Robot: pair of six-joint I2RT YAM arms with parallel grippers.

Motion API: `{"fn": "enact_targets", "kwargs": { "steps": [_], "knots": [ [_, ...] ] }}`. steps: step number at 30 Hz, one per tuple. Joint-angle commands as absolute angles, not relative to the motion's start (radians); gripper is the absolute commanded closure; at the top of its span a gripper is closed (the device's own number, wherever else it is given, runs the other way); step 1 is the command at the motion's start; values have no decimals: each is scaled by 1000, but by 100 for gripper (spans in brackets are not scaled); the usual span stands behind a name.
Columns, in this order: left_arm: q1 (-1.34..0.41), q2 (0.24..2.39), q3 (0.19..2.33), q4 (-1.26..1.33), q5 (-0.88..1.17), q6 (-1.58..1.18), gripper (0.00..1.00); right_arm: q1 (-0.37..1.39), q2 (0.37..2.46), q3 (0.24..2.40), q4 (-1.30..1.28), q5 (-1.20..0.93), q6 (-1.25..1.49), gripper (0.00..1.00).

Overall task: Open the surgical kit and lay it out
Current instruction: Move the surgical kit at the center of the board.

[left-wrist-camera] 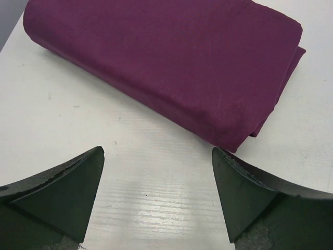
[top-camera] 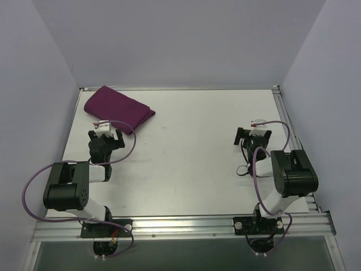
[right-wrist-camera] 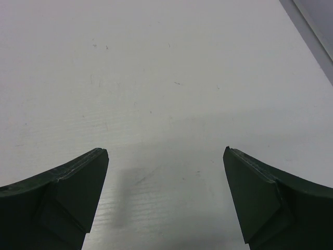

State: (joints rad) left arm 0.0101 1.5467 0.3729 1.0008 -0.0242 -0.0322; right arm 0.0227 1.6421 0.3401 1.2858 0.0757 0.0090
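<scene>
Both arms' jaws stood apart. From above, the left pincer (top-camera: 106,137) sat just short of the cloth wrap (top-camera: 119,109), whose long axis ran far-left to near-right; the right pincer (top-camera: 252,134) sat well apart from it. Left wrist view: layered edges lay at the wrap's (left-wrist-camera: 171,62) right end, so pinching only the top layer seemed wisest. Right wrist view: only the surface (right-wrist-camera: 166,78).

No words, numbers or signs can be read in any view. There is nothing written on the things here that I can make out.
</scene>
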Motion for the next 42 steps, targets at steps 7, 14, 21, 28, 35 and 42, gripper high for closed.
{"fn": "enact_targets", "kwargs": {
  "steps": [7,14,21,28,35,42],
  "knots": [
    [14,1534,402,1034,-32,-8,6,34,1629,354,1425,118,-15,0],
    [11,1526,393,1048,-79,-17,6,86,1533,350,1352,181,-55,0],
    [-104,1162,380,758,-507,-118,6,168,1466,754,622,221,104,0],
    [-72,1032,626,52,-747,-509,6,157,1655,1101,277,-189,308,0],
    [83,1100,782,-254,-518,-630,6,281,1837,1305,336,-353,507,3],
    [84,1127,897,-385,-561,-640,6,437,2069,1477,442,-337,771,8]
  ]
}}
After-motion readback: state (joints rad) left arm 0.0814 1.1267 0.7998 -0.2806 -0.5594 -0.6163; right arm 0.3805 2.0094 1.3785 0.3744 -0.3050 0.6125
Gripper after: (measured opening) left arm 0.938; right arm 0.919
